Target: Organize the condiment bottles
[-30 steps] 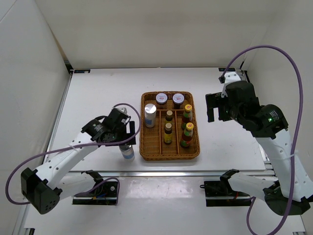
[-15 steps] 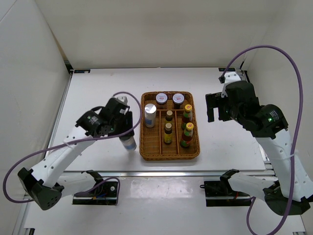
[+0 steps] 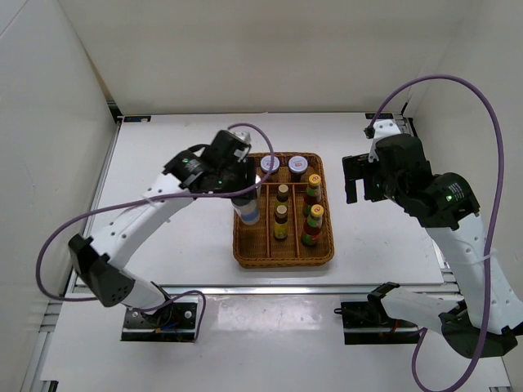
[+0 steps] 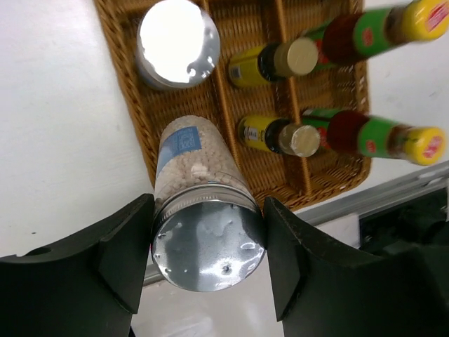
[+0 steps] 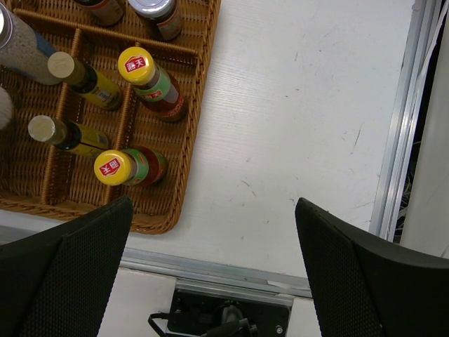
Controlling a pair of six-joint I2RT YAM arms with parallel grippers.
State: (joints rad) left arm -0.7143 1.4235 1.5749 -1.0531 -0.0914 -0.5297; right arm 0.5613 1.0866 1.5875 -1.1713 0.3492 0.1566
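On the white table point(image 3: 163, 163), the wicker divided tray point(image 3: 283, 261) at centre frame holds the other condiment bottles point(image 3: 281, 222), so the step in hand looks like placing the last one. The left end effector point(image 4: 208, 242) clamps a silver-topped shaker point(image 4: 184, 151) at its cap end, over the tray's left compartment, just below its twin point(image 4: 177, 41) in the wrist view. Next, I judge, it needs lowering upright into that free space, then release. The right end effector point(image 5: 214, 232) is spread wide and empty over bare table at the tray's right. The held shaker is a clear cylinder of white grains with a blue label
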